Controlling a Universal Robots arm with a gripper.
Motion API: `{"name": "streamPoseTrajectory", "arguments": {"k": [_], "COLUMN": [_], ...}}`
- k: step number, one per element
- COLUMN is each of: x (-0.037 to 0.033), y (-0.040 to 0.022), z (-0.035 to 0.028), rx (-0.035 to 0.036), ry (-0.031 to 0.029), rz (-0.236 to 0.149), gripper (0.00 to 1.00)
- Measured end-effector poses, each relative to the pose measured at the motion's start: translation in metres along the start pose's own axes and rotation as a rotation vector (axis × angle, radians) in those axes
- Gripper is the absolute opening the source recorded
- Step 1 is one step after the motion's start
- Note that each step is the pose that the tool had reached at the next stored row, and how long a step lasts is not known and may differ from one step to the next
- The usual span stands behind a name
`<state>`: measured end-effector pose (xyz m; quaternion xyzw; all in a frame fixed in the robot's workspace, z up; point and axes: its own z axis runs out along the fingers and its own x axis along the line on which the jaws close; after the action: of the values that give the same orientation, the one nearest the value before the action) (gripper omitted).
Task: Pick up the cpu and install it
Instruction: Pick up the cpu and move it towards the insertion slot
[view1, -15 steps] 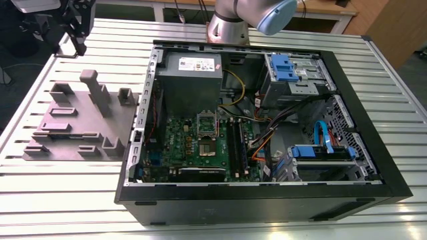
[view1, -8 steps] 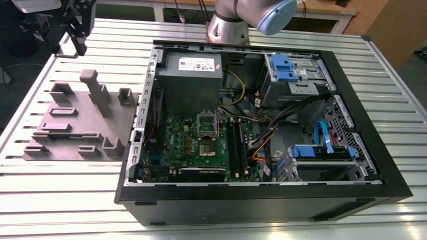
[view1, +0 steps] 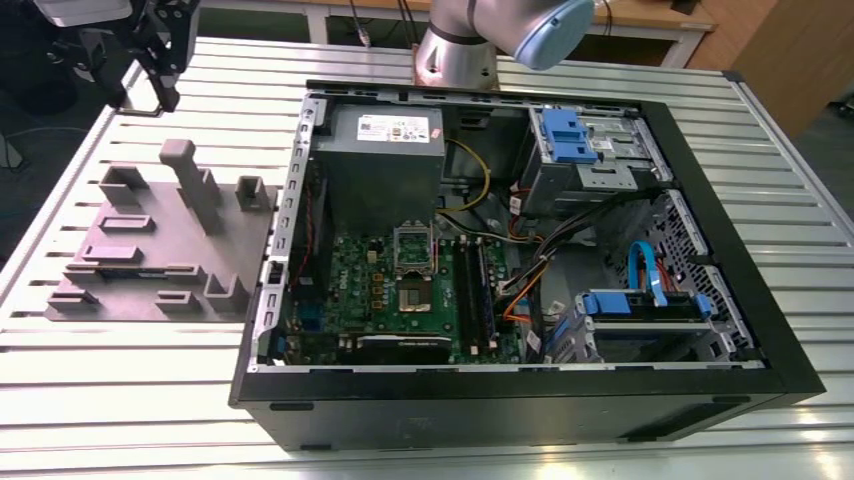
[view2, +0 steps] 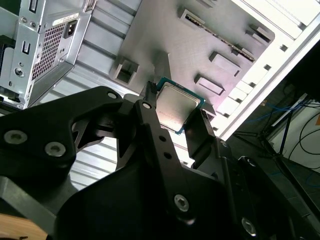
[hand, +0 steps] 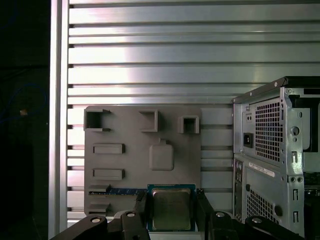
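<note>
Both wrist views show the cpu (view2: 176, 107) (hand: 171, 209) clamped in the gripper (view2: 178, 111), its two black fingers closed on opposite edges, with the grey fixture plate (hand: 125, 165) behind it. The exterior view places the gripper (view1: 154, 85) aloft at that view's left, beyond the plate. There the open computer case (view1: 747, 300) contains a green motherboard (view1: 400, 290), power supply (view1: 380, 135) and blue drive bays (view1: 574, 135), and case and plate sit side by side on a slatted aluminium table (view1: 400, 420).

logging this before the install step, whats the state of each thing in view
tool, shut on the cpu
cpu, held in the air by two opposite edges, metal top showing
computer case, lying on its side, side panel off, inside exposed
grey holder plate, flat on the table, cpu not on it
</note>
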<state>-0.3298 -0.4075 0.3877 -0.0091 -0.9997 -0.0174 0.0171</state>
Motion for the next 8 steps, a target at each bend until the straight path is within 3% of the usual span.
{"name": "streamPoseTrajectory", "arguments": {"k": [1, 8], "x": [-0.0056, -0.0069], "y": [0.0001, 0.0001], "z": [-0.0002, -0.0002], "rx": [-0.0001, -0.0001], "ry": [-0.0001, -0.0001], "rz": [0.0, 0.0], "gripper": [0.47, 0.47]}}
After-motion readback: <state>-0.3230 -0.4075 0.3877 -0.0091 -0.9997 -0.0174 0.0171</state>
